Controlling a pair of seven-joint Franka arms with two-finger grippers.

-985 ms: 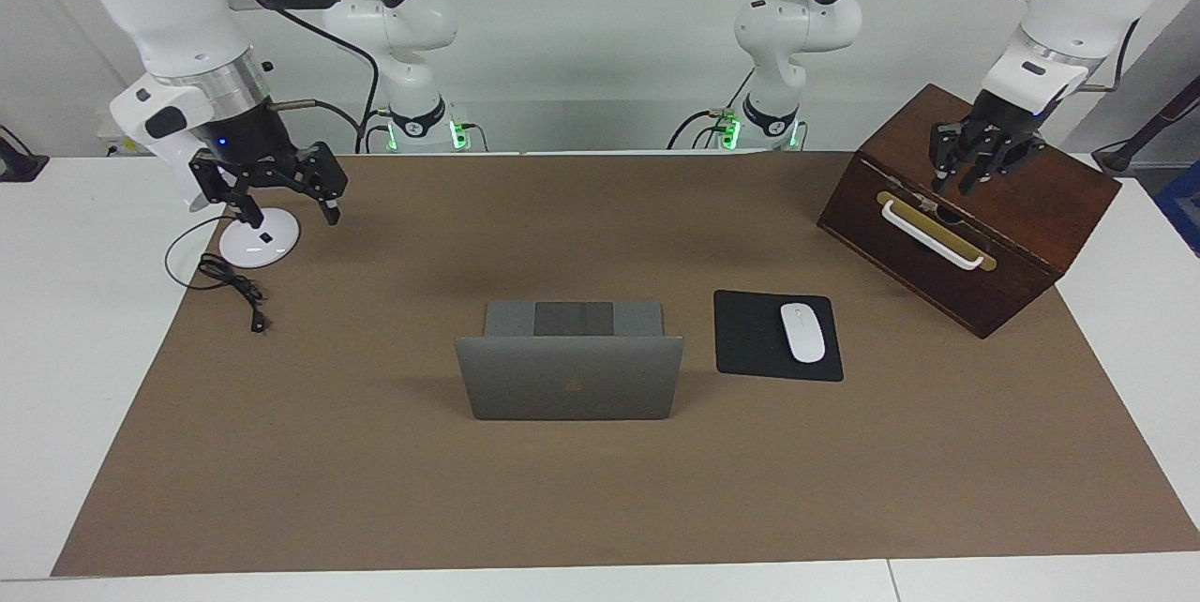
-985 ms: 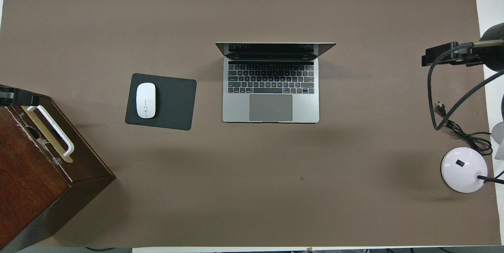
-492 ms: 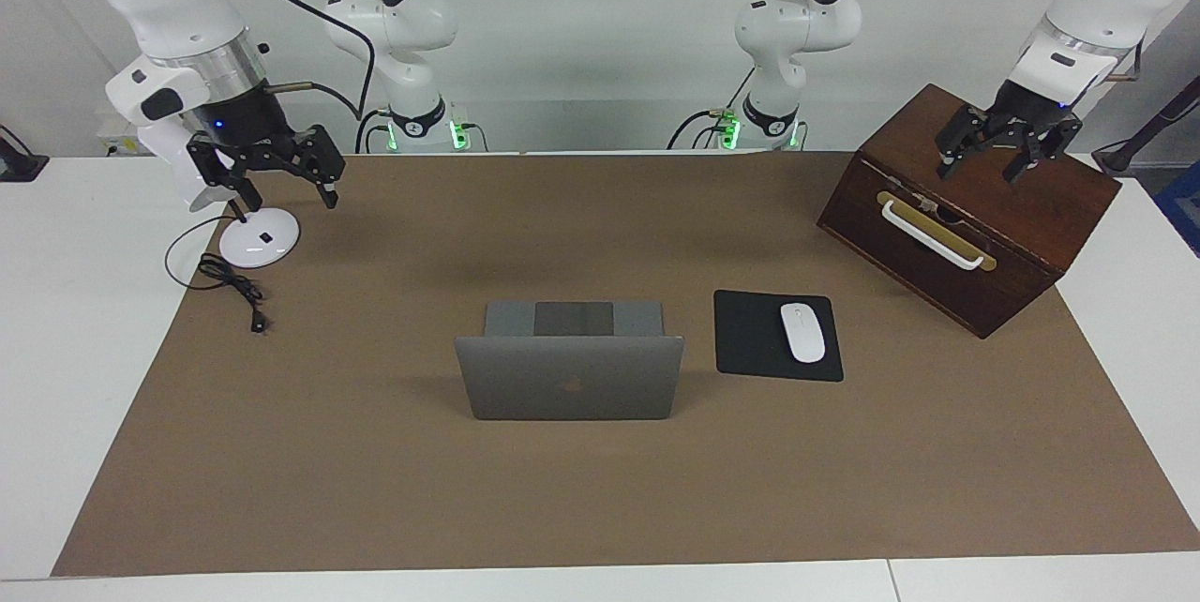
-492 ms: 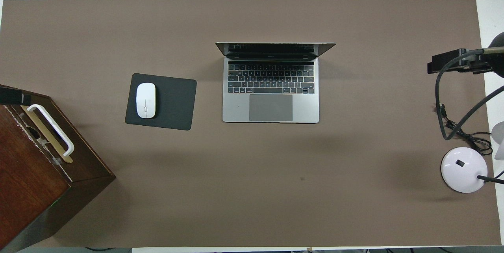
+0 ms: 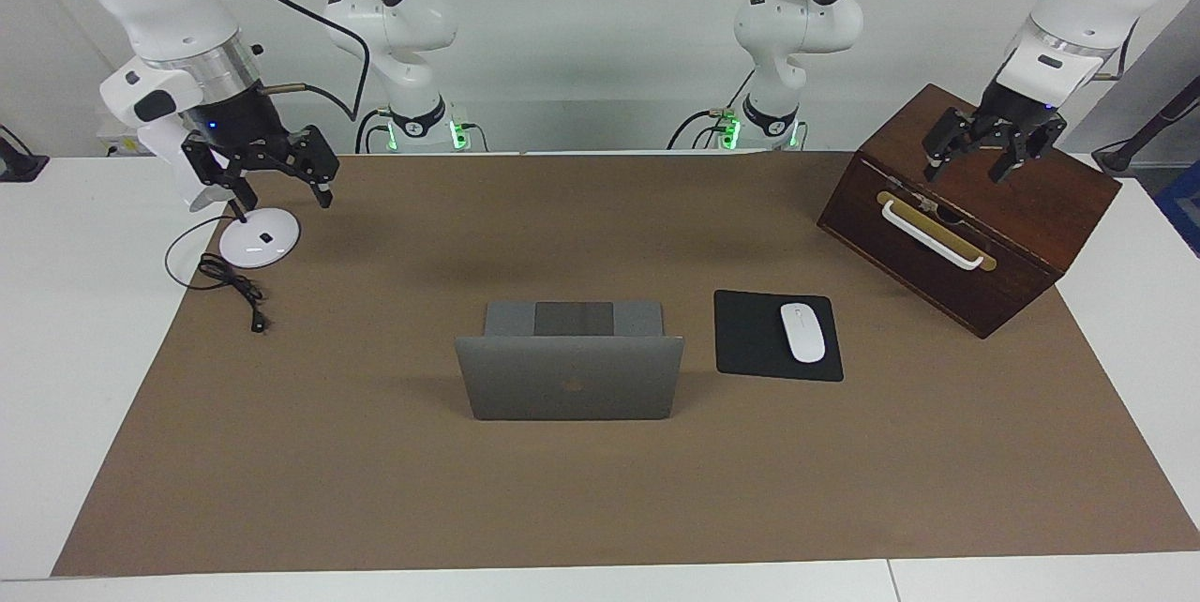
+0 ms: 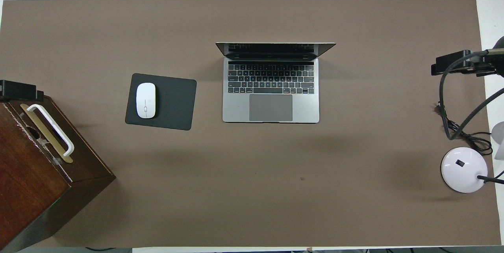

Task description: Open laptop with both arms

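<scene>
Both end effectors rose, well apart from open laptop (image 5: 570,368).

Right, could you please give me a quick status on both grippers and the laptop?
Left gripper open, up over the wooden box. Right gripper open, up beyond the white lamp base. Laptop open, lid upright, untouched. Nothing in the way.

Silver-grey laptop (image 5: 569,382), lid upright, mid-table
</scene>
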